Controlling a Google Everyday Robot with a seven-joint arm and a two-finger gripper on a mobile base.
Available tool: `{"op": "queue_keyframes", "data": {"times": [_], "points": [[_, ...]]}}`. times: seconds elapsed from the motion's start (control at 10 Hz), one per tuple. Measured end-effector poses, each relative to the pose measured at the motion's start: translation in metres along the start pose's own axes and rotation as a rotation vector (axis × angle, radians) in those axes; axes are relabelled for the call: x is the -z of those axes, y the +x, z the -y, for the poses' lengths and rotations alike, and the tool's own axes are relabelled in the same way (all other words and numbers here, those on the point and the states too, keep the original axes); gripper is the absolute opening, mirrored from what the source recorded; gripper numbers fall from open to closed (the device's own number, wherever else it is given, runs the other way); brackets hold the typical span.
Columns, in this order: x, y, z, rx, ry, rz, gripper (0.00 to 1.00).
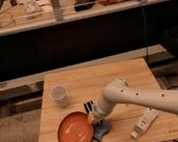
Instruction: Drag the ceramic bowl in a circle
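The ceramic bowl [75, 133] is a wide, shallow orange-red dish at the front left of the wooden table [129, 77]. My gripper [90, 113] points down at the bowl's right rim, its light fingers [87, 108] touching or just above the rim. The white arm [147, 96] reaches in from the right. A blue object [102, 129] lies right beside the bowl under the wrist.
A small white cup [59, 95] stands behind the bowl at the left. A white tube-like object [144, 123] lies at the front right. The bowl is near the table's front and left edges. A railing and cluttered desks lie beyond.
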Motion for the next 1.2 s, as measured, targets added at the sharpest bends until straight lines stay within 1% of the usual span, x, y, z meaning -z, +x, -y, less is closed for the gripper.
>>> {"op": "queue_keyframes", "data": {"times": [0.1,0.3,0.4,0.6,0.7,0.9,1.0,1.1,1.2], "points": [[-0.005,0.014,-0.001,-0.008,0.004,-0.005,0.02],[-0.011,0.034,0.002,-0.014,0.016,-0.015,0.02],[-0.015,0.043,0.012,-0.002,0.027,-0.018,0.02],[-0.026,0.050,0.037,0.037,0.059,-0.011,0.02],[-0.036,0.053,0.057,0.068,0.079,0.001,0.02],[-0.054,0.056,0.089,0.126,0.097,0.033,0.02],[-0.066,0.054,0.110,0.172,0.115,0.065,0.02],[-0.073,0.049,0.120,0.197,0.131,0.089,0.02],[-0.078,0.040,0.129,0.222,0.148,0.115,0.02]]}}
